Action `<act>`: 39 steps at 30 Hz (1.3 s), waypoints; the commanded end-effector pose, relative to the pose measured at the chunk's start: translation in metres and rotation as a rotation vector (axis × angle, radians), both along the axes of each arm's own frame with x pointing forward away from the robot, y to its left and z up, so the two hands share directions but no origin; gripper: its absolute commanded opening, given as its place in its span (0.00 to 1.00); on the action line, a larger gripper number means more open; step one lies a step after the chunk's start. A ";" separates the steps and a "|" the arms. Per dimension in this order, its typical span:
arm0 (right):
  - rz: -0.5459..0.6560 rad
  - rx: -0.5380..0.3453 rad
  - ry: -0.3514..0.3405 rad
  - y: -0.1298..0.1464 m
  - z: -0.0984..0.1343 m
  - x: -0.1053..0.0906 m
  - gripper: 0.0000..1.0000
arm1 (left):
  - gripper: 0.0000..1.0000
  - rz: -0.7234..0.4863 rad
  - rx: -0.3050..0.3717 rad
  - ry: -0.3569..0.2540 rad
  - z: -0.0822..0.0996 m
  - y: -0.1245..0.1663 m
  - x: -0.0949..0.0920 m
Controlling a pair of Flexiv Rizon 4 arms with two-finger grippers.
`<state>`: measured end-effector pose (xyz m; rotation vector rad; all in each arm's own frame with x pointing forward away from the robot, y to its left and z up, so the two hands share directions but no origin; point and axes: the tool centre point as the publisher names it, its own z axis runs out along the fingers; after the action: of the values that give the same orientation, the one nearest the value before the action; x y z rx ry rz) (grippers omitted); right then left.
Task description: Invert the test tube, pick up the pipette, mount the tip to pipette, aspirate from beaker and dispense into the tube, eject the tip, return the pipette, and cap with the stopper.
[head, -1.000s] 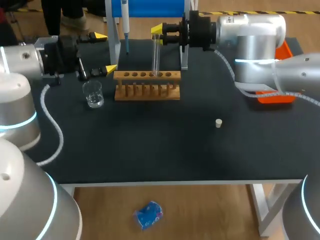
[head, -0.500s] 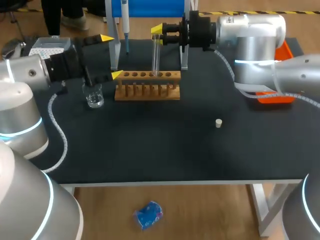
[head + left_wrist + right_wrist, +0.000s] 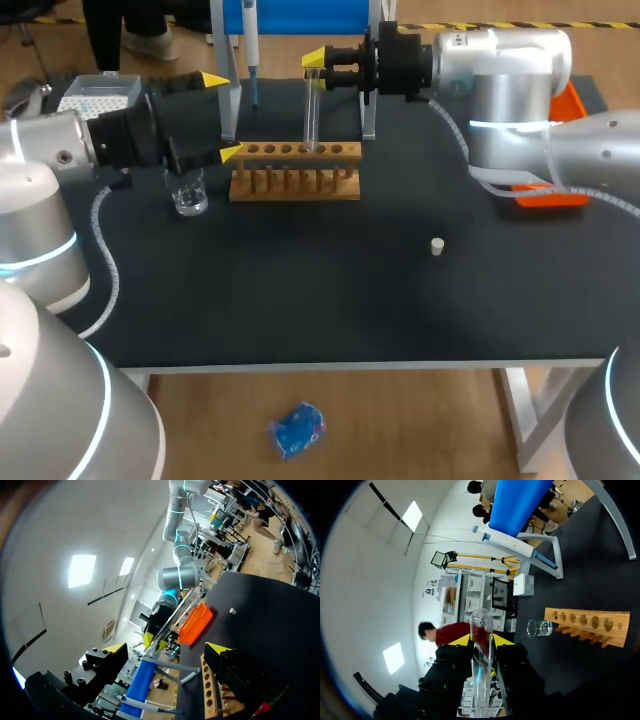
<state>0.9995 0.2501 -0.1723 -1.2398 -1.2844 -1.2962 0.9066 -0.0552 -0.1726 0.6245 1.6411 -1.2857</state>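
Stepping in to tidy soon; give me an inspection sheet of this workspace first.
Surface: black table, no spill seen.
Job's things: test tube held level; beaker beside rack; pipette hanging at back; stopper lying alone; tip box far left.
Clutter: orange tray at right edge.
End effectors: left end effector open near beaker; right end effector shut on test tube.
Cables: white coiled cable hanging from left arm.
Surroundings: blue packet on floor; people behind table.

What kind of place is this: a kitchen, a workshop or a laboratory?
Most likely a laboratory bench set up for robot practice. On the black table stand a wooden rack and a glass beaker, a pipette hangs behind them, and the right gripper holds a test tube level.
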 end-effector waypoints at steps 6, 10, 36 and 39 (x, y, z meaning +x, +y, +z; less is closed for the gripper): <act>0.001 -0.002 0.000 -0.001 0.000 0.000 0.00 | 1.00 -0.112 0.043 -0.183 0.005 -0.022 -0.005; 0.001 -0.002 0.000 -0.001 0.000 0.000 0.00 | 1.00 -0.167 0.093 -0.244 0.005 -0.033 -0.009; 0.001 -0.002 0.000 -0.001 0.000 0.000 0.00 | 1.00 -0.133 0.182 -0.520 0.002 -0.111 -0.015; 0.001 -0.002 0.000 -0.001 0.000 0.000 0.00 | 1.00 -0.137 0.168 -0.512 0.001 -0.112 -0.014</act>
<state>0.9993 0.2498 -0.1719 -1.2401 -1.2847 -1.2964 0.8909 -0.1617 -0.1683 1.0947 1.3061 -0.9873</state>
